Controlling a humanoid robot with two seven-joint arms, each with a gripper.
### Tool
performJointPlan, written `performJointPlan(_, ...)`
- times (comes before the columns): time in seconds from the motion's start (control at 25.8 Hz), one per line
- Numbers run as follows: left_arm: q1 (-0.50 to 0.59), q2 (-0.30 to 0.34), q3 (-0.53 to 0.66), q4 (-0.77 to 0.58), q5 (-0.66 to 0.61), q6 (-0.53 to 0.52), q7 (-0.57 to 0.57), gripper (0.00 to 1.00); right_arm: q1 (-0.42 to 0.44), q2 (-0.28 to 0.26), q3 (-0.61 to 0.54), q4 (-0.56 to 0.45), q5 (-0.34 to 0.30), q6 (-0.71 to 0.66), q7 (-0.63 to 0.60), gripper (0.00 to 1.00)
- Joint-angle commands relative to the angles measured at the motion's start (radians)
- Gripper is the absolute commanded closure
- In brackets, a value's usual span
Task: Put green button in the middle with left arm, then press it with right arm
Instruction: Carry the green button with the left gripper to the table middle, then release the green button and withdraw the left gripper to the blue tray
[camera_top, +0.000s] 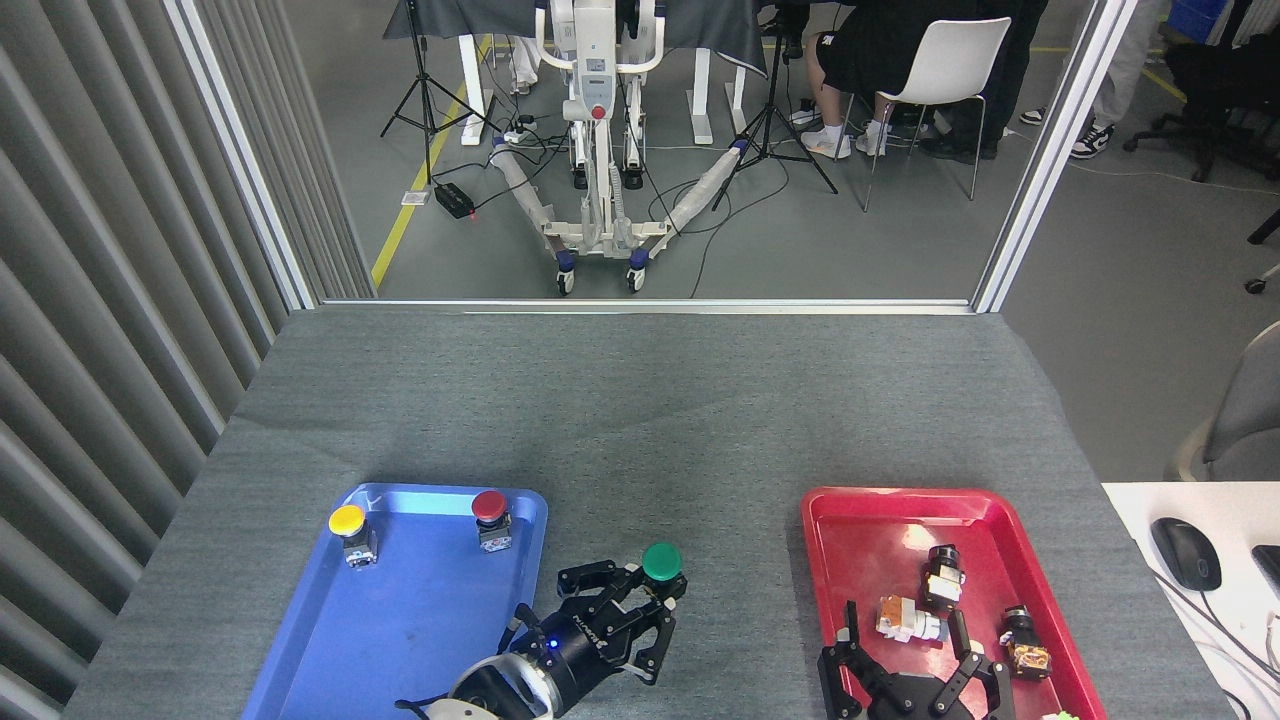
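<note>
**Green button over the middle, not yet pressed**

Held by left gripper (640, 600), green button (661, 562) right of blue tray (300, 640), over bare cloth; prob. not set down yet. Right gripper (905, 650) splayed wide at red tray (830, 530). Left: release, press.

left end effector (640, 600) gripping green button (661, 562) over the middle (700, 560), right end effector (905, 660) spread
</note>
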Motion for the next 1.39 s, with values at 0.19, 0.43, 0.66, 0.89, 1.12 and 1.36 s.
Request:
performJointPlan(0.19, -0.06, -0.034, -0.12, 0.157, -0.015, 0.115, 0.001, 1.0, 0.001, 0.0, -0.001, 0.0, 0.0, 0.0, 0.0, 0.0)
performJointPlan(0.43, -0.06, -0.033, -0.151, 0.17, -0.009, 0.149, 0.004, 0.99, 0.001, 0.003, -0.001, 0.0, 0.0, 0.001, 0.0, 0.0)
performJointPlan(0.66, -0.06, -0.033, -0.151, 0.181, -0.007, 0.15, 0.005, 0.95, 0.001, 0.011, -0.001, 0.0, -0.001, 0.001, 0.0, 0.0)
performJointPlan(0.89, -0.057, -0.031, -0.149, 0.213, -0.009, 0.167, 0.015, 0.87, 0.001, 0.012, -0.001, 0.002, -0.001, -0.002, 0.0, 0.0)
performJointPlan(1.12, -0.055, -0.033, -0.149, 0.213, -0.006, 0.173, 0.03, 0.52, -0.001, 0.015, -0.001, 0.003, -0.001, -0.004, 0.0, 0.0)
performJointPlan(1.36, -0.055, -0.033, -0.149, 0.213, -0.004, 0.169, 0.051, 0.01, 0.001, 0.015, -0.001, 0.003, -0.001, -0.004, 0.0, 0.0)
